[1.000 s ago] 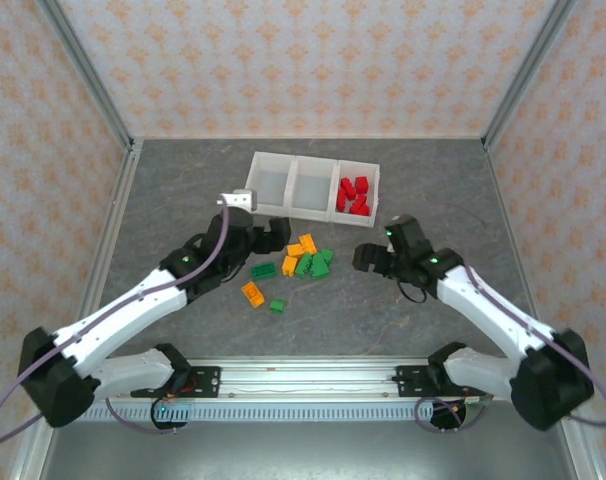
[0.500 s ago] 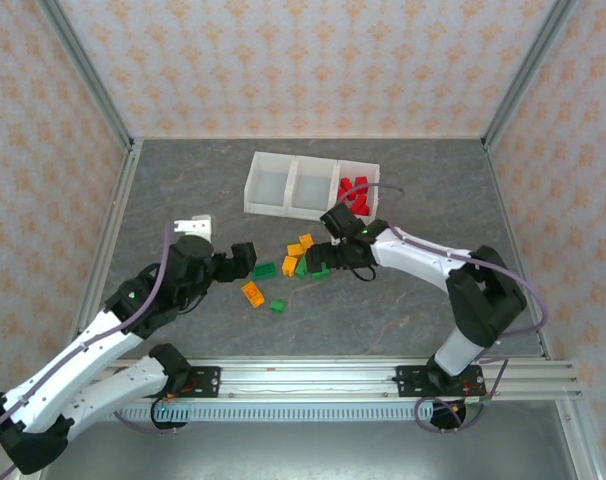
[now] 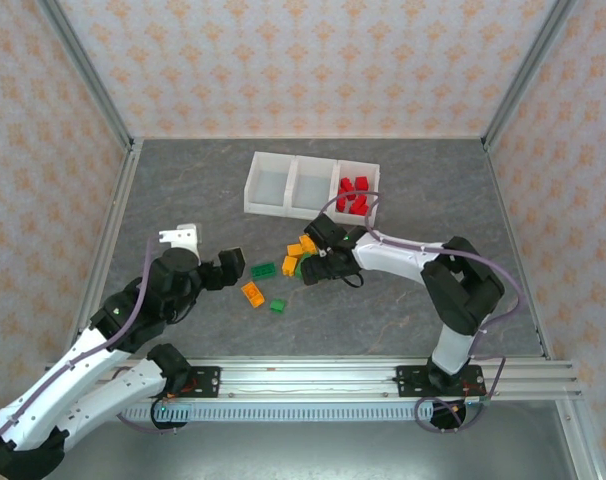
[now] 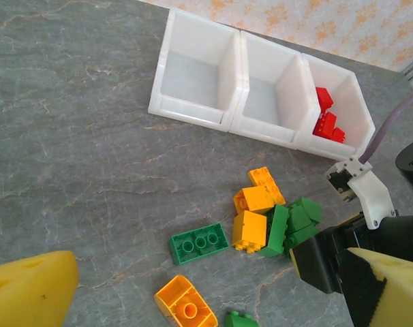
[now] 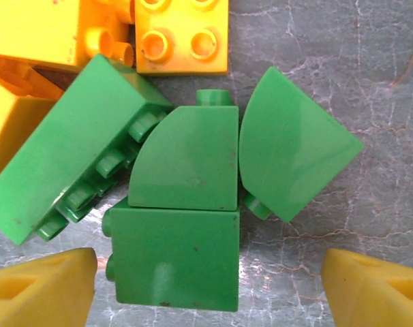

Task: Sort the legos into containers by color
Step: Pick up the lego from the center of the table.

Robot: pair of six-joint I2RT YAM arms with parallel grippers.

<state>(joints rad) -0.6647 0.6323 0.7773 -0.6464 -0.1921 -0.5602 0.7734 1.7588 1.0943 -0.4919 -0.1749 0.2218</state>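
Note:
A pile of green and orange legos (image 3: 295,256) lies mid-table, in front of the containers (image 3: 270,205), a white tray of three compartments. Several red legos (image 3: 353,195) fill its right compartment; the other two hold nothing. My right gripper (image 3: 306,270) is down on the pile, open. A square green brick (image 5: 172,259) lies between its yellow fingers (image 5: 46,289), the left one close to the studs, the right one apart. My left gripper (image 3: 233,266) hovers open to the pile's left, looking at a flat green brick (image 4: 200,243) and an orange brick (image 4: 185,306).
A small green brick (image 3: 277,306) lies loose nearer the arms. Two curved green bricks (image 5: 288,150) and a long green one (image 5: 70,163) press against the square one. Metal rails and patterned walls (image 3: 83,150) bound the table.
My right arm swung left from the table's right side onto the pile, and its jaws have narrowed slightly. The left arm drew back from the tray toward the near left.

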